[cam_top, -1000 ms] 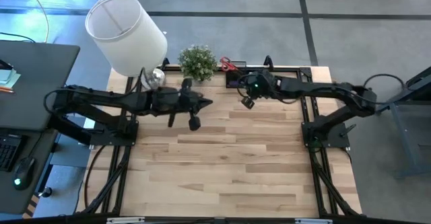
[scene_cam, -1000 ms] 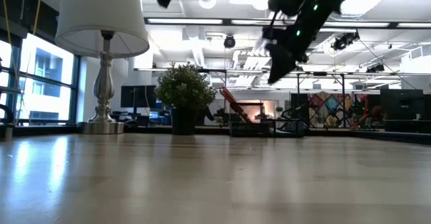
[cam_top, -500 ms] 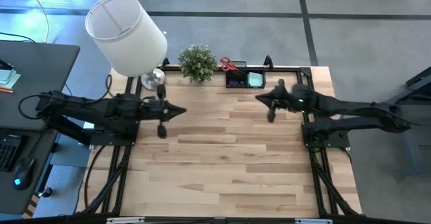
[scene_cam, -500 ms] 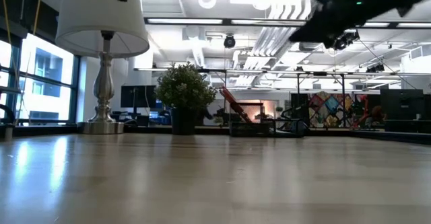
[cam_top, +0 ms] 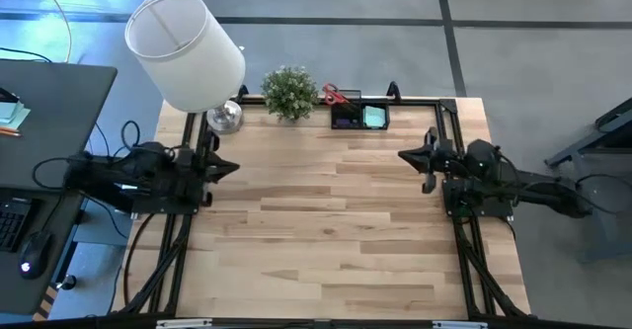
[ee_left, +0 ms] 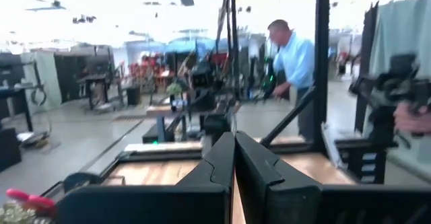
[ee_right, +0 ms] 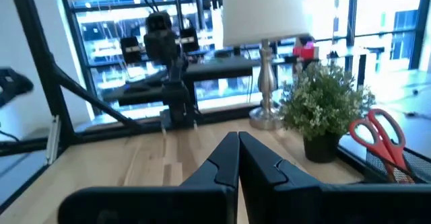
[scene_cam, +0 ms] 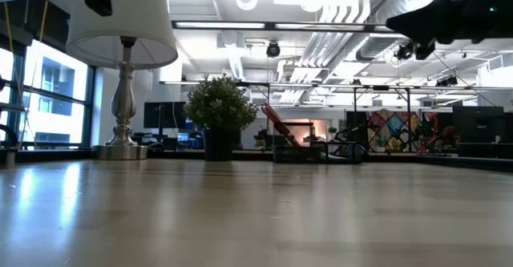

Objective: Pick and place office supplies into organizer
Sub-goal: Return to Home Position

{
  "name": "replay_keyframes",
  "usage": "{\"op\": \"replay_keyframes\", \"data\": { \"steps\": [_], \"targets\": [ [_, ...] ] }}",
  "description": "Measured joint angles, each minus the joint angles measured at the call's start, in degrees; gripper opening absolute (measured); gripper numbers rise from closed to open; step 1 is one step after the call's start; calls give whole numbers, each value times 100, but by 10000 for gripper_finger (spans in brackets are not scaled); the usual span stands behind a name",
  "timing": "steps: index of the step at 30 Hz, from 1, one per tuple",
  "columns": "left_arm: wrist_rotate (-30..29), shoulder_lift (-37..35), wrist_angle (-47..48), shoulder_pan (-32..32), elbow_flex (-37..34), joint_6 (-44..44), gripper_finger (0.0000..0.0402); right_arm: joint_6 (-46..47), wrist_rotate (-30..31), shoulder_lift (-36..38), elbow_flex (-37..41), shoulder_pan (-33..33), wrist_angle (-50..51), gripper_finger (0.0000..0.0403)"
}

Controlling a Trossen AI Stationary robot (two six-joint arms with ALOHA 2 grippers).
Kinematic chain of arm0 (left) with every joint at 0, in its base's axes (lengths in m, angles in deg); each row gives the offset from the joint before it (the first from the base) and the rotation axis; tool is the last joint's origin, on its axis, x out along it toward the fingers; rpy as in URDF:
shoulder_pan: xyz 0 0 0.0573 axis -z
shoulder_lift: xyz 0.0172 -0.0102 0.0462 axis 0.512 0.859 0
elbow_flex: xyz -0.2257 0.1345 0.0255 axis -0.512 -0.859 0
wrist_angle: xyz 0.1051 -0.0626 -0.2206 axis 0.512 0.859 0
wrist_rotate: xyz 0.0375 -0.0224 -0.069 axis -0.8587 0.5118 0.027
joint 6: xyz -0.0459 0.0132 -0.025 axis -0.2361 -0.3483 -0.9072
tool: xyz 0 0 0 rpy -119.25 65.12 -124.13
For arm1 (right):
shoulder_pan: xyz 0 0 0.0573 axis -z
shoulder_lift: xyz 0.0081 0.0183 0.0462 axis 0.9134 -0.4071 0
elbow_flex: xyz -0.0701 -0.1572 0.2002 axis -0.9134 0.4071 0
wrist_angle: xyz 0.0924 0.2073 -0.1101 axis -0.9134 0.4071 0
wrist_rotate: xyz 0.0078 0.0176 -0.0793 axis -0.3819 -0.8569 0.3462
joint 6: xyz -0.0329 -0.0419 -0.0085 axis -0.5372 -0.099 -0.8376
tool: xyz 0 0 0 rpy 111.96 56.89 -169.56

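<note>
The black organizer (cam_top: 359, 116) stands at the table's far edge, right of the potted plant (cam_top: 289, 92). A mint-green sticky-note pad (cam_top: 374, 118) lies in it, and red-handled scissors (cam_top: 339, 95) stick up from its far left part; the scissors (ee_right: 380, 135) also show in the right wrist view. My left gripper (cam_top: 233, 167) is drawn back to the table's left edge, shut and empty, fingertips together (ee_left: 234, 158). My right gripper (cam_top: 403, 154) is drawn back to the right edge, shut and empty (ee_right: 238, 153).
A lamp with a white shade (cam_top: 186, 50) stands at the far left corner on its silver base (cam_top: 224, 118). Black frame rails (cam_top: 454, 186) run along both table sides. The bare wood tabletop (cam_top: 326, 230) lies between the arms. A person in a light shirt (ee_left: 293, 62) stands beyond the table.
Both arms have pulled back from the table's far middle: the left gripper toward the left edge, the right gripper away from the organizer toward the right edge. Both have folded in over their mounts. The organizer and its contents have kept still.
</note>
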Motion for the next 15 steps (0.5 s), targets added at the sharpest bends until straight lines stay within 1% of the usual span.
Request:
{"op": "replay_keyframes", "data": {
  "steps": [2, 4, 7, 8, 11, 12, 15],
  "targets": [
    [80, -364, 80, 0, -117, -43, 0, 7, -4, 405, 167, 2, 92, 1],
    [183, -727, 363, 0, -191, -39, 0, -18, -4, 798, 302, 2, 189, 2],
    [211, -1227, 620, 0, -326, -59, 0, -93, -60, 1326, 452, 2, 367, 1],
    [230, -1299, 579, 0, -392, -69, 0, -104, -162, 1363, 500, 2, 342, 1],
    [465, -1256, 606, 0, -457, -80, 0, -174, -515, 1306, 531, -2, 327, 2],
    [536, -1214, 480, 0, -474, -80, 0, -194, -604, 1294, 520, -6, 312, 2],
    [601, -1241, 315, 4, -766, -191, 0, -237, -689, 1351, 527, -2, 489, 1]
  ]
}}
